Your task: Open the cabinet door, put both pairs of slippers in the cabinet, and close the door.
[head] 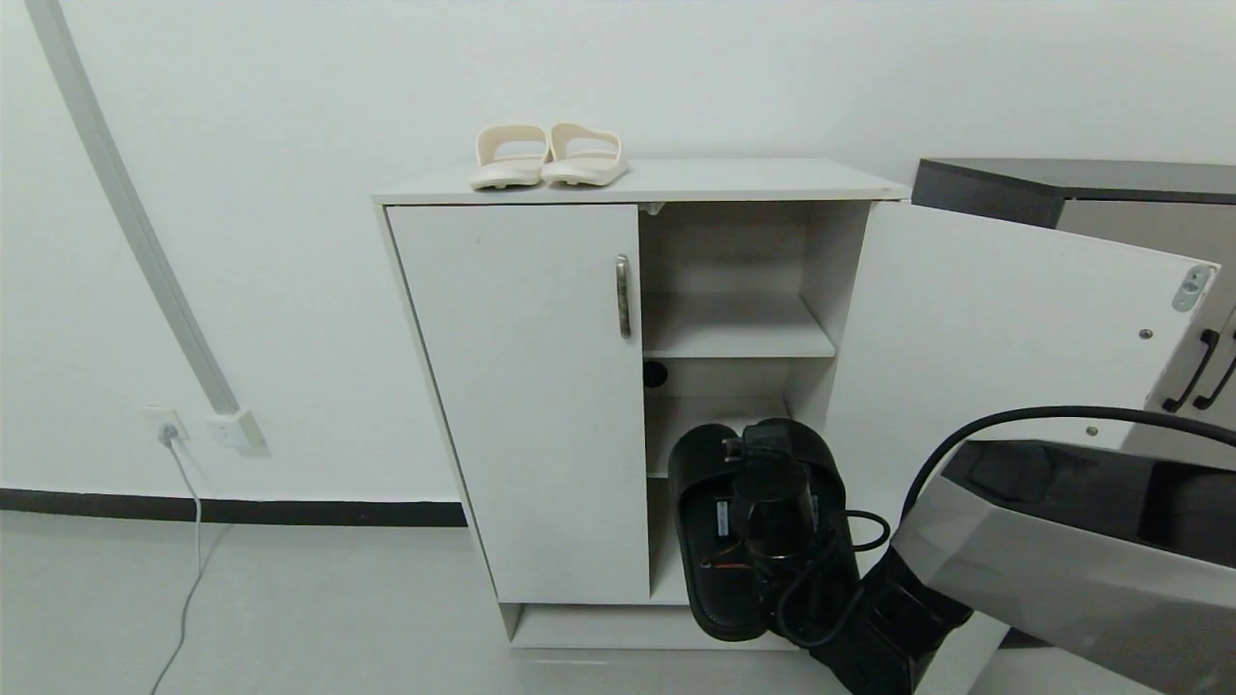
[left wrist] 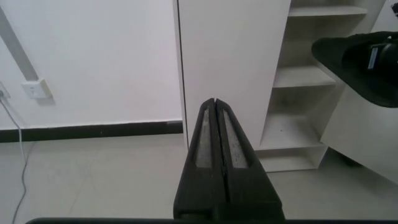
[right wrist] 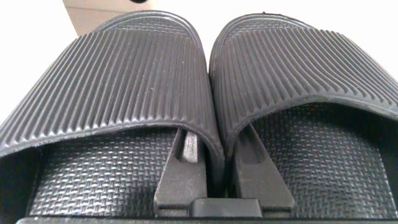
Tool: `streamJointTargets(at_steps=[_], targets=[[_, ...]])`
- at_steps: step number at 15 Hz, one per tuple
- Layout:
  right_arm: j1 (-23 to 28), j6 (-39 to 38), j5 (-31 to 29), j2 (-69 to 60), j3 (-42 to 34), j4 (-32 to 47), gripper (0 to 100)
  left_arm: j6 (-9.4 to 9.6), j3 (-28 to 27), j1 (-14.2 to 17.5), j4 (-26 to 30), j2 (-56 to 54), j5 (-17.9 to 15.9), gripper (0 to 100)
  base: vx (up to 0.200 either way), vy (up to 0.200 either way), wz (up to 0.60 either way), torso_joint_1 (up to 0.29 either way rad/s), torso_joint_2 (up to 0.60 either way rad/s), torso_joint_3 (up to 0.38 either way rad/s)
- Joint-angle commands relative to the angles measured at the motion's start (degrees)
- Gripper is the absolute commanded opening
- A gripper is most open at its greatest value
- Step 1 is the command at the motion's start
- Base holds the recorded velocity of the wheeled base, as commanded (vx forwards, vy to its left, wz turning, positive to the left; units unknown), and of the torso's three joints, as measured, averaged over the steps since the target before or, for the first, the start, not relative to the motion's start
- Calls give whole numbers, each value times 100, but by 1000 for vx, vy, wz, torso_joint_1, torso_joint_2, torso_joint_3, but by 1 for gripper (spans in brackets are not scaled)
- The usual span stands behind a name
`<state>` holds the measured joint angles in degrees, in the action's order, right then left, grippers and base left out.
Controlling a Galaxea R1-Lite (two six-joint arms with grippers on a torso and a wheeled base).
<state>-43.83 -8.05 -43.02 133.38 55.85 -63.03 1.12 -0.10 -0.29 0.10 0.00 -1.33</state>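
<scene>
A white cabinet [head: 521, 405] stands against the wall with its right door [head: 995, 328] swung open and its left door shut. A pair of cream slippers [head: 548, 154] rests on the cabinet top. My right gripper [head: 763, 502] is shut on a pair of black slippers [head: 719, 541], holding them in front of the open lower shelves. In the right wrist view its fingers [right wrist: 186, 168] pinch the adjoining inner edges of the black slippers [right wrist: 124, 81]. My left gripper [left wrist: 214, 106] is shut with nothing in it, low above the floor to the left of the cabinet [left wrist: 233, 62].
Shelves [head: 734, 333] show inside the open right half. A dark-topped cabinet [head: 1081, 188] with black handles stands to the right behind the open door. On the left wall are a socket [head: 164, 425] with a cable and a slanted conduit [head: 116, 193]. Bare grey floor [head: 241, 608] lies at left.
</scene>
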Motion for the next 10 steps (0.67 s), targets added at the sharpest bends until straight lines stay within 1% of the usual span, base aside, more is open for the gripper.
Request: streamJointTargets(at_steps=[1,4,10], targets=[[6,-30,75,145,58,-26,0,2,1,3,-1,9,1,0,0,0,0,0,0,0],[14,-109,92,364,225,-70,0,2,1,3,-1,9,1,0,0,0,0,-1,1,-37],[14,-180,162,549,427,-87,0,2,1,3,-1,9,1,0,0,0,0,3,4,-179]])
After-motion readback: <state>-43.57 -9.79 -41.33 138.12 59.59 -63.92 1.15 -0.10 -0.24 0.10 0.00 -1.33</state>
